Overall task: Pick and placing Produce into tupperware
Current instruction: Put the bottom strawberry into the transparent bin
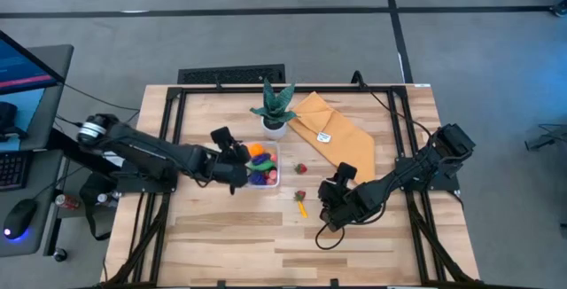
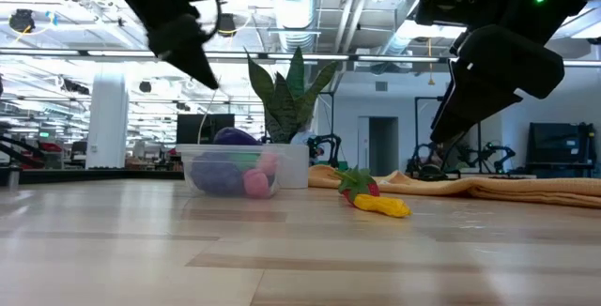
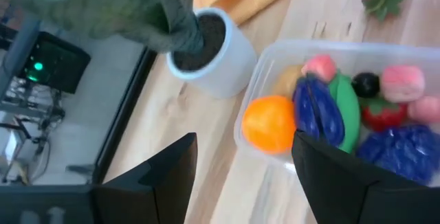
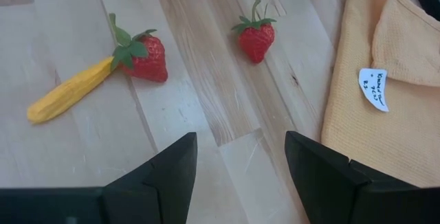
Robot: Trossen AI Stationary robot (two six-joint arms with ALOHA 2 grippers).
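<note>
Both pincers open and empty: left gripper [image 1: 237, 158] above the tupperware's [image 1: 274, 179] near edge, right gripper [image 1: 332, 193] over bare table.

Left arm reaches in high across the table; right arm is bent, wrist aimed at the two strawberries [image 4: 256, 40] and the yellow piece [image 4: 67, 92] still lying loose. Left wrist view shows an orange [image 3: 269, 122] and other produce inside; low view shows the loose produce [image 2: 380, 205] beside the cloth [image 2: 526, 190].
</note>
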